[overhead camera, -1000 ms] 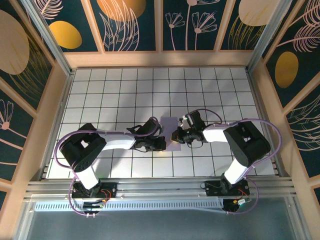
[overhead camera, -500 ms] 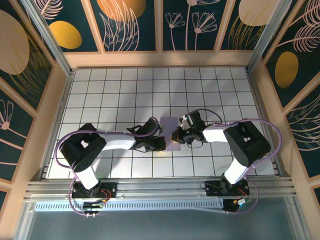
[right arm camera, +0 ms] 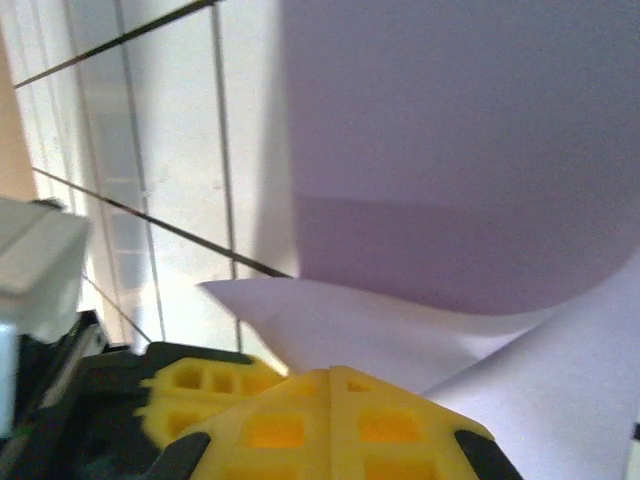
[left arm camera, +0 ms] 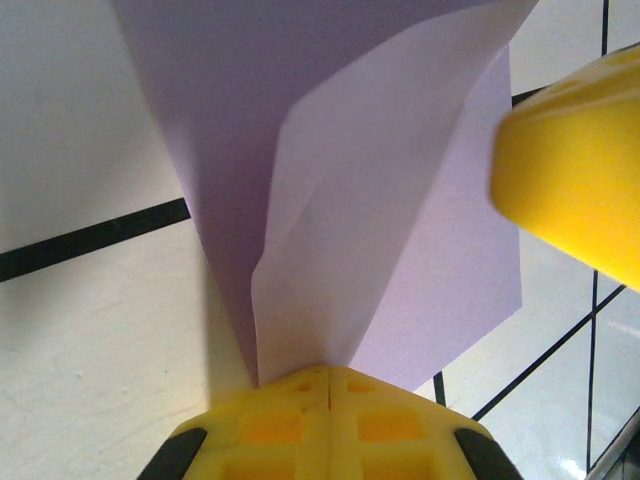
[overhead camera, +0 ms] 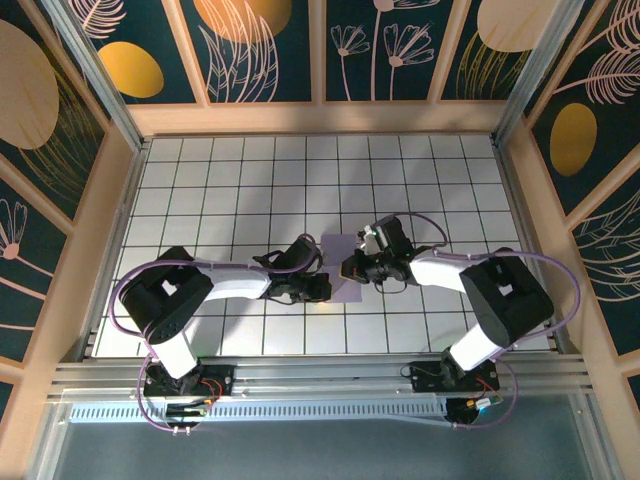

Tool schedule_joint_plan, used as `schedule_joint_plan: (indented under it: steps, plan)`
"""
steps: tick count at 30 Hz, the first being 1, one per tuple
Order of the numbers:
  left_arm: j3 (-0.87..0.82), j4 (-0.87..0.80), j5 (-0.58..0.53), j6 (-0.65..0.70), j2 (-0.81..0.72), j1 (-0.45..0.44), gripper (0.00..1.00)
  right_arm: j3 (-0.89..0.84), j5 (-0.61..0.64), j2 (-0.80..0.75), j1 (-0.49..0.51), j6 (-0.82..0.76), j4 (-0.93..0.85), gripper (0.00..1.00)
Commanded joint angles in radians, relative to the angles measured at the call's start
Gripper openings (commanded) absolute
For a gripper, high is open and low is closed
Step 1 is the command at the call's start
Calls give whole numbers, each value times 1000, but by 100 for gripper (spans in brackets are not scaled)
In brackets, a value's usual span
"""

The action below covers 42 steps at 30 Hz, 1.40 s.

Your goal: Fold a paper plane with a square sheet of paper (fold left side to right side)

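Right arm's elbow has swung out toward the tabletop's [overhead camera: 200, 180] right edge and the right claw [overhead camera: 348, 268] has risen a little. Left arm unchanged.

Square sheet of paper [overhead camera: 340, 248] lies at the centre of the white-gridded tabletop, a bit toward the near edge. Plain lavender-purple, thin, partly folded, so it reads from above as a narrow upright strip, not a full square.

Left claw [overhead camera: 325, 288] sits just left of the tabletop's centre, fingers pressed together on the paper's left side. In the left wrist view the yellow claw [left arm camera: 328, 395] pinches a point of the paper [left arm camera: 380, 200]. A lighter flap rises from that point and fans out wide, with a soft diagonal crease, over a darker shaded layer beneath. The flat layer's straight edge lies on the tiles. One yellow finger of the right claw [left arm camera: 570, 170] shows close by, over the paper's edge.

Right claw, just right of the tabletop's centre, is also closed on the paper. In the right wrist view its tips [right arm camera: 330, 400] meet on a pale curled layer of the paper [right arm camera: 450, 140], which is lifted off the flat sheet behind, with a darker shadow band under the curl.
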Motion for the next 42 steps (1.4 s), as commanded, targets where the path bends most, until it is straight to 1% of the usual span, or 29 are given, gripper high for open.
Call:
schedule_joint_plan:
  steps: [1,7,14,20,30,32,33,42]
  plan:
    - [-23,-31,-13,21,40,0,0,13,-4,-12,34,-1,2,0]
    - [-25,-36,-17,21,37,1,0,3,2,40,73,39,66,0]
    - [-21,-50,-25,13,40,1,0,12,33,108,72,5,47,0]
    - [-26,-57,-31,1,39,1,0,4,62,130,63,-17,48,0]
    - [-45,-55,-36,-12,31,1,0,16,80,134,-11,-76,22,0]
    - [-46,-55,-36,-12,30,2,0,23,83,140,-12,-92,11,0]
    - [-47,-54,-36,-12,29,1,0,27,83,145,-51,-100,6,0]
    - [-48,-54,-36,-8,28,1,0,21,68,163,-180,-158,6,0]
